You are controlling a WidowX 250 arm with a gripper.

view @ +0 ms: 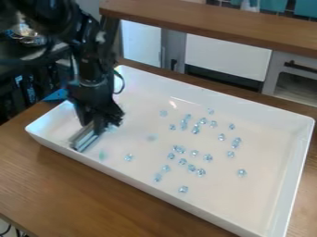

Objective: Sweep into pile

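Note:
At the left end of a large white tray (pixel 272 125), the black gripper (pixel 94 121) hangs low over the tray floor. Just below it is a grey, flat-sided sweeping tool (pixel 86 137), its lower edge down at the tray's floor; how the gripper holds it is hidden by the black parts. Small clear bluish pieces (pixel 200 172) lie scattered over the middle and right of the tray, all to the right of the tool. A lone piece (pixel 129 157) rests nearer the tool, and another (pixel 241 172) lies toward the right wall.
The tray's raised walls surround the pieces, and it stands on a brown wooden table (pixel 62 185). Behind it run a wooden ledge (pixel 217 28) and white and grey cabinets (pixel 226 55). Dark equipment stands at the far left, beside the arm.

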